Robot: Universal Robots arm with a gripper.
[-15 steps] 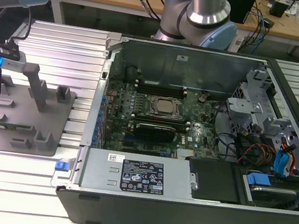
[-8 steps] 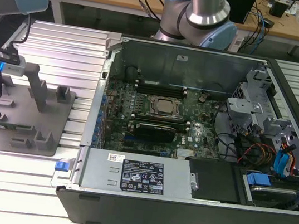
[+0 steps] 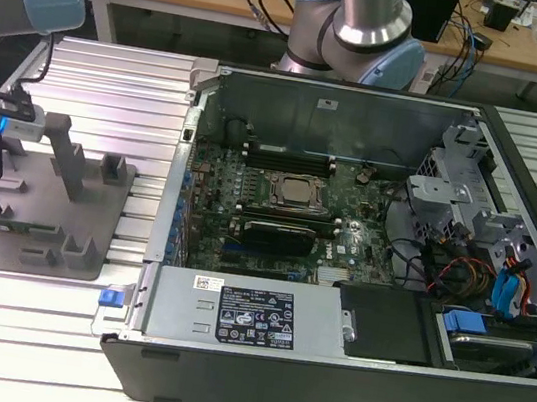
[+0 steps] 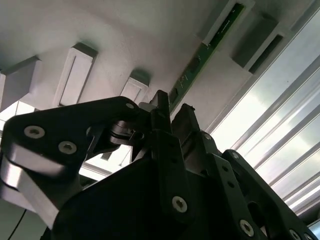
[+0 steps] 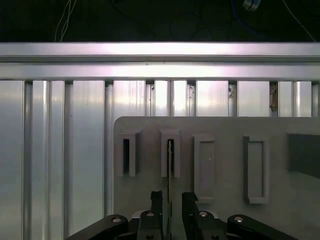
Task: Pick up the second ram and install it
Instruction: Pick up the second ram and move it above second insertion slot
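Here the gripper (image 5: 171, 199) hangs low over the grey fixture plate (image 5: 280, 200). Its fingers (image 5: 156, 200) are set narrow, straddling the second ram (image 5: 170, 165) with a slim gap on either side, so by my reading nothing is clamped yet. The stick stands on edge in a fixture slot, leaving both flat faces free for gripping. The open computer case (image 3: 328, 341) sits well apart, towards the exterior view's right.

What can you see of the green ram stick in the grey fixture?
The second ram is a thin, narrow green circuit board with small dark parts on its face. It stands on edge, seated in a raised slot of the grey fixture. The open claw straddles one end, a finger on each side, not visibly pinching it.
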